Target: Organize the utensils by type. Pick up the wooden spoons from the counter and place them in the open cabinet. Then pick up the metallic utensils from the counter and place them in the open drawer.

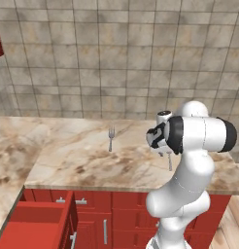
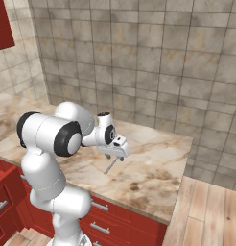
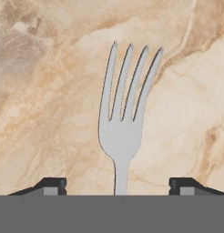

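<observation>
Broadly, by label:
Counter: the counter [image 1: 82,160] is a beige slab with brown marbled veins, running along the back wall and turning toward the camera at the left of the left base view; its right end stops short of a wooden floor [image 2: 206,211].
Wall: grey-brown square tiles [image 1: 121,58] rise behind the slab.
Cabinets: red fronts [image 2: 115,221] with silver bar handles sit under the slab; a corner of a red wall cabinet [image 2: 2,26] shows at upper left.
Drawer: the open drawer [image 1: 36,223] stands pulled out at lower left, below the slab's corner.
Far fork: one grey fork [image 1: 111,138] lies flat on the slab, tines toward the wall, well apart from the arm.
Near fork: a second fork [image 3: 125,123] lies flat on the stone directly under the hand, tines pointing away, handle running back between the fingertips.
Tool: the tool [image 3: 118,186] hovers above this fork with fingers spread wide, holding nothing.
</observation>
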